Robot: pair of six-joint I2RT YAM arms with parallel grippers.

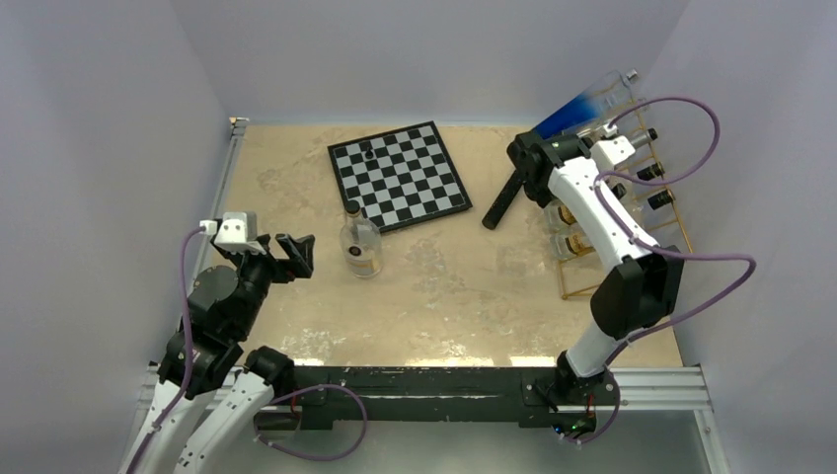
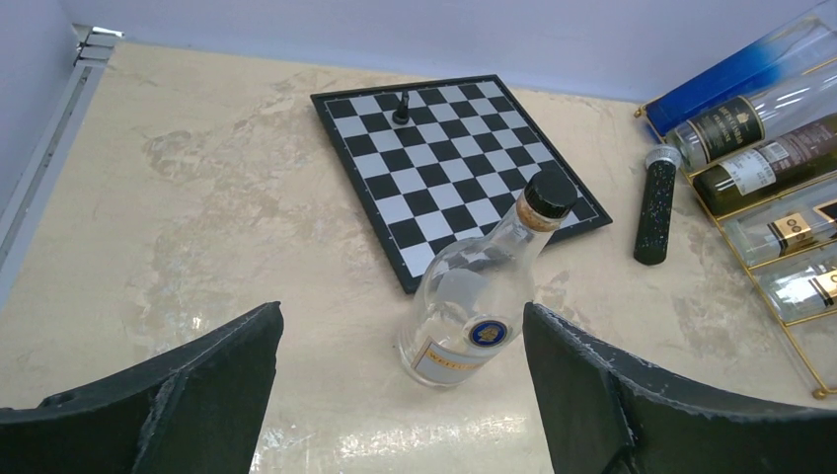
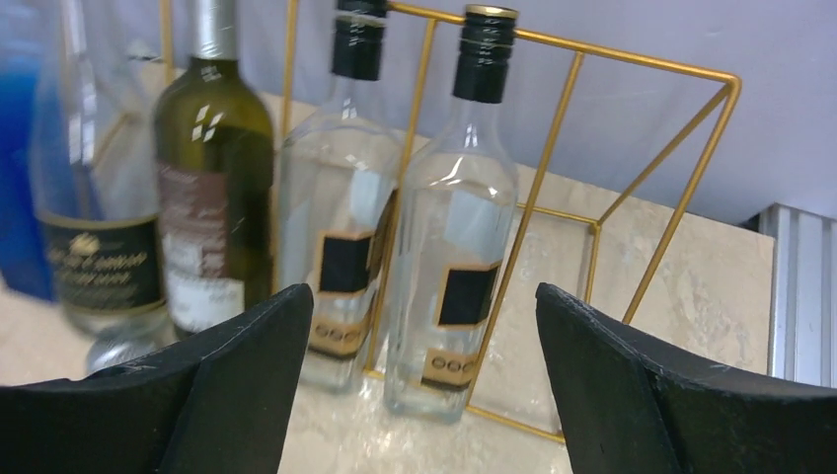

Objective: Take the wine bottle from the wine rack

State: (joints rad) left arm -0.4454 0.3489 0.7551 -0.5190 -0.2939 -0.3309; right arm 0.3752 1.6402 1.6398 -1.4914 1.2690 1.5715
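The gold wire wine rack (image 1: pixel 683 237) stands at the table's right side and holds several bottles lying on its rungs. In the right wrist view a dark green wine bottle (image 3: pixel 212 197) with a white label lies between a clear bottle (image 3: pixel 99 227) and two clear black-labelled bottles (image 3: pixel 341 227) inside the rack (image 3: pixel 553 158). My right gripper (image 3: pixel 424 395) is open and empty, just short of the bottle bases. In the top view it (image 1: pixel 538 178) hovers at the rack's left edge. My left gripper (image 1: pixel 296 255) is open and empty, left of a clear upright bottle (image 1: pixel 361 247).
A chessboard (image 1: pixel 400 176) with one black piece (image 2: pixel 401 107) lies at the back centre. A black cylinder (image 1: pixel 503 202) lies between the board and the rack. A blue-tinted bottle (image 1: pixel 582 107) sits at the rack's far end. White walls enclose the table.
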